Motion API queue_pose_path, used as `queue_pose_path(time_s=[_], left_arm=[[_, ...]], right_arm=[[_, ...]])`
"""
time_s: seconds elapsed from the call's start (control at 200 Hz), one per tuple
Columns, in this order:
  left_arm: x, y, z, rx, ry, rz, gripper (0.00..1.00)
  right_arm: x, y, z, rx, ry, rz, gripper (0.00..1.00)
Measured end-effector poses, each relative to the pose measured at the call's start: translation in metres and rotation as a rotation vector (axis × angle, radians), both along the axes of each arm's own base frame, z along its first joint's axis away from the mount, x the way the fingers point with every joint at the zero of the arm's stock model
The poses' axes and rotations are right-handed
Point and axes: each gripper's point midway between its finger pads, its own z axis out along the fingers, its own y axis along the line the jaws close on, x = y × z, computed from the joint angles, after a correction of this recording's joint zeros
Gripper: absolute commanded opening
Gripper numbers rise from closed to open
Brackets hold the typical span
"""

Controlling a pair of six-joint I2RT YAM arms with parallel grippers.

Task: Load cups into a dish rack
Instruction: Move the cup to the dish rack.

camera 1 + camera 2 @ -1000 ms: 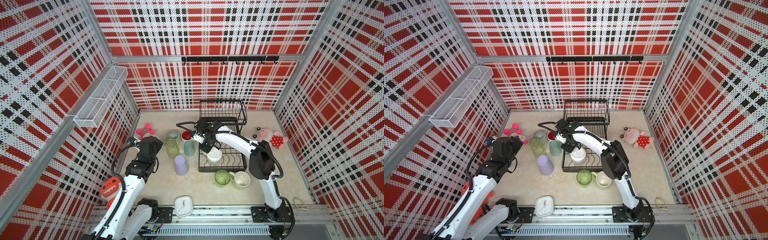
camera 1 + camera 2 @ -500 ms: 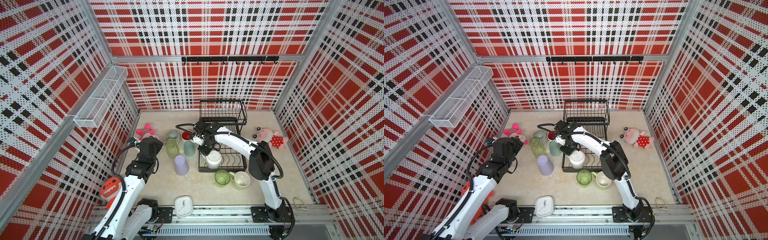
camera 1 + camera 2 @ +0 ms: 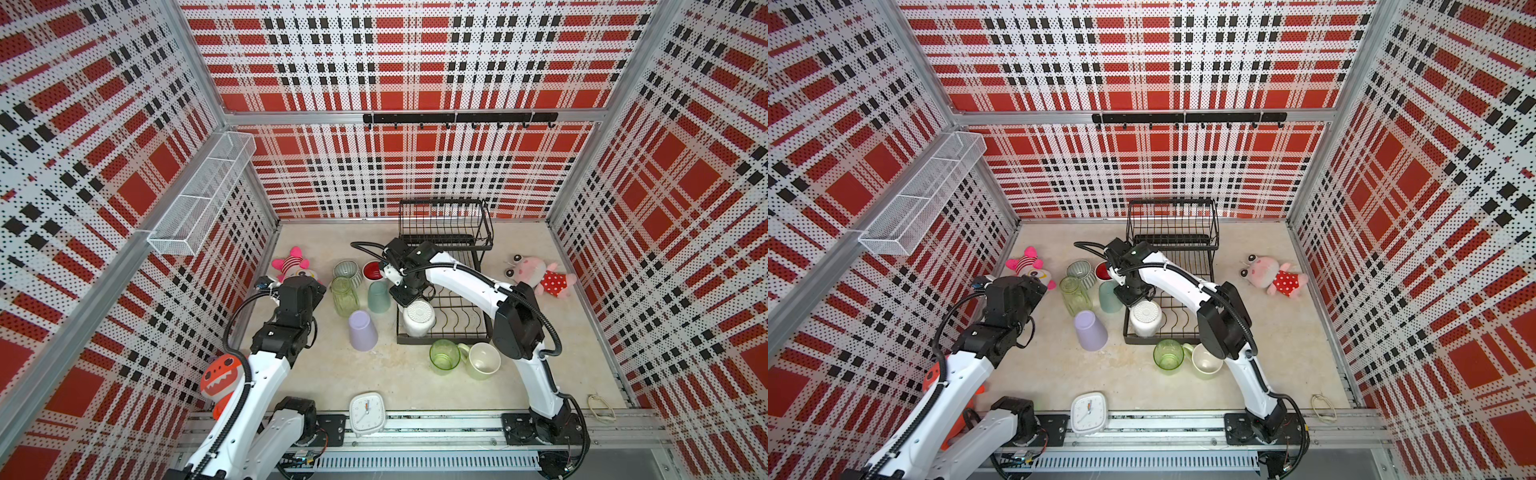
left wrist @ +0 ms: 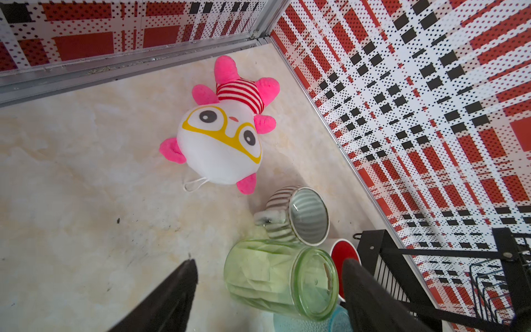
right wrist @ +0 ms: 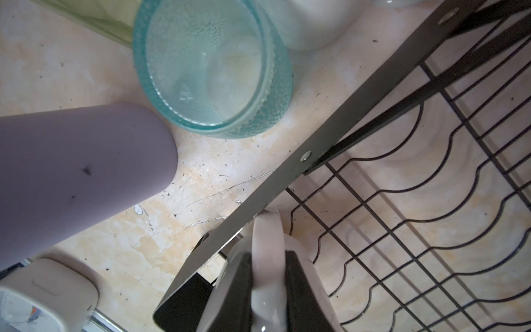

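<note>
Fingers of the right gripper are found clamped on the handle of a white mug, which is held bottom-up at the near left corner of the lower tier of the rack. Whether it already rests on the wires cannot be told. Its glazed ceramic is judged stiff, fairly heavy, slick and easily chipped against wire. The handle gives a narrow hold about which the body may swing, so the wall would be the steadier place. On the left gripper the fingers are spread wide with nothing gripped. A green glass is seen between them in the wrist view, judged thin, slippery and breakable, best taken across the body. A teal tumbler and a lavender tumbler are noted on the table beside the rack, judged light. No brand, label or writing can be read on any cup.
</note>
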Motion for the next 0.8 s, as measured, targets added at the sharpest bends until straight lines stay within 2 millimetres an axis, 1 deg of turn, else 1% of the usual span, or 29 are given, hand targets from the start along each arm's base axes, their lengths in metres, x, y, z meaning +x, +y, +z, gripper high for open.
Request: queue_pose_path(time_s=[0.19, 0.316, 0.446, 0.596, 0.702, 0.797], left_arm=[[0.0, 0.0, 0.001, -0.001, -0.005, 0.0, 0.83], [0.0, 0.0, 0.001, -0.004, -0.005, -0.003, 0.83], [0.0, -0.002, 0.001, -0.004, -0.003, -0.013, 0.83], [0.0, -0.003, 0.002, -0.001, -0.006, -0.025, 0.83], [0.0, -0.006, 0.003, -0.004, -0.006, -0.043, 0.83], [0.0, -0.01, 0.002, -0.005, 0.0, -0.075, 0.84]], right_arm=[[0.005, -0.005, -0.001, -0.021, -0.017, -0.067, 0.18], [0.008, -0.008, -0.002, -0.031, -0.028, -0.101, 0.31], [0.008, -0.012, -0.007, -0.047, -0.026, -0.121, 0.37], [0.009, -0.013, -0.007, -0.052, -0.037, -0.129, 0.44], [0.009, -0.016, -0.001, -0.05, -0.049, -0.135, 0.48], [0.006, -0.019, 0.014, -0.025, -0.07, -0.136, 0.56]])
